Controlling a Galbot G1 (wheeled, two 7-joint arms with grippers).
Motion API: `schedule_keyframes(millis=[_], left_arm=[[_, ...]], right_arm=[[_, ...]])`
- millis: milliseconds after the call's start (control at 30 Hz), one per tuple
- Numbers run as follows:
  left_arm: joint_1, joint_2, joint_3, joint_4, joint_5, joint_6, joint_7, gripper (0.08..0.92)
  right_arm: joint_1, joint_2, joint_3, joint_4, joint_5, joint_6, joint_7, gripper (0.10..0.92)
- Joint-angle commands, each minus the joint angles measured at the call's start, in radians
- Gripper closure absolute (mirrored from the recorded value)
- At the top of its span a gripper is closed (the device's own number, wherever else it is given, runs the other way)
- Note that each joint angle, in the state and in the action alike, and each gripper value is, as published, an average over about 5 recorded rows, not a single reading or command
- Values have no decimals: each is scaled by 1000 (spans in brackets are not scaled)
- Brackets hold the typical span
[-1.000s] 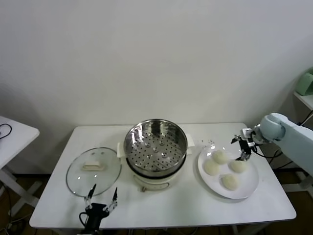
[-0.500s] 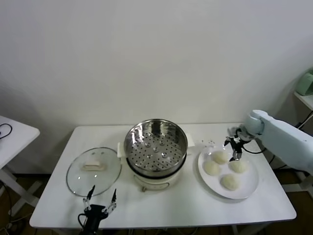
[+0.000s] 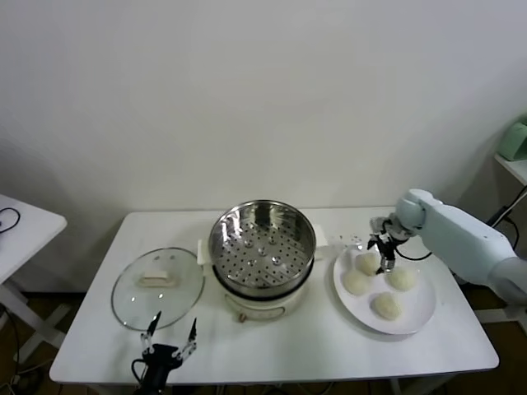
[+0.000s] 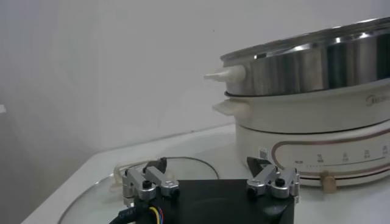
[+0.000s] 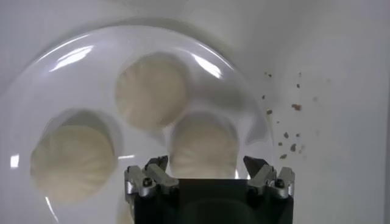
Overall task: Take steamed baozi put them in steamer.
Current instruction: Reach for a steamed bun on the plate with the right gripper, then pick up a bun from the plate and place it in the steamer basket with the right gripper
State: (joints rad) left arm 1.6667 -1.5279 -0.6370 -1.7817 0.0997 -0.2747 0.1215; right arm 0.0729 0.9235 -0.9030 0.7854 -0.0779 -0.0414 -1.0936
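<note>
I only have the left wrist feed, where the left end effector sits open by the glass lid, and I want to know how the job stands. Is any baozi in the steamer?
Observer: No. From the head view, the steamer shows only its bare perforated bottom.
Operator: Where are the buns?
Observer: All four steamed baozi lie on a white plate on the table, to the steamer's right.
Operator: What is the right arm doing?
Observer: The right end effector is open above the plate, over the rear baozi nearest the steamer, and is not closed on it.
</note>
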Motion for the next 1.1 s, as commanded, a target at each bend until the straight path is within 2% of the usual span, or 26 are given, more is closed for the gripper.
schedule_keyframes(millis=[33, 167, 367, 500, 833, 1100], left_arm=[[0, 1, -1, 0, 2, 0, 1, 177], [-2, 1, -1, 3, 5, 0, 1, 177], [-4, 0, -1, 13, 15, -5, 0, 177], [-4, 1, -2, 14, 16, -7, 0, 177], [2, 4, -8, 1, 11, -10, -2, 177], [13, 18, -14, -8, 8, -12, -2, 177]], right_arm=[[-8, 26, 14, -32, -20, 8, -3, 204], [-8, 30, 24, -43, -37, 17, -1, 240], [-5, 29, 29, -42, -37, 31, -7, 359], [15, 9, 17, -6, -10, 38, -12, 393], [442, -106, -320, 281, 275, 85, -34, 397], [768, -30, -505, 424, 464, 153, -50, 398]])
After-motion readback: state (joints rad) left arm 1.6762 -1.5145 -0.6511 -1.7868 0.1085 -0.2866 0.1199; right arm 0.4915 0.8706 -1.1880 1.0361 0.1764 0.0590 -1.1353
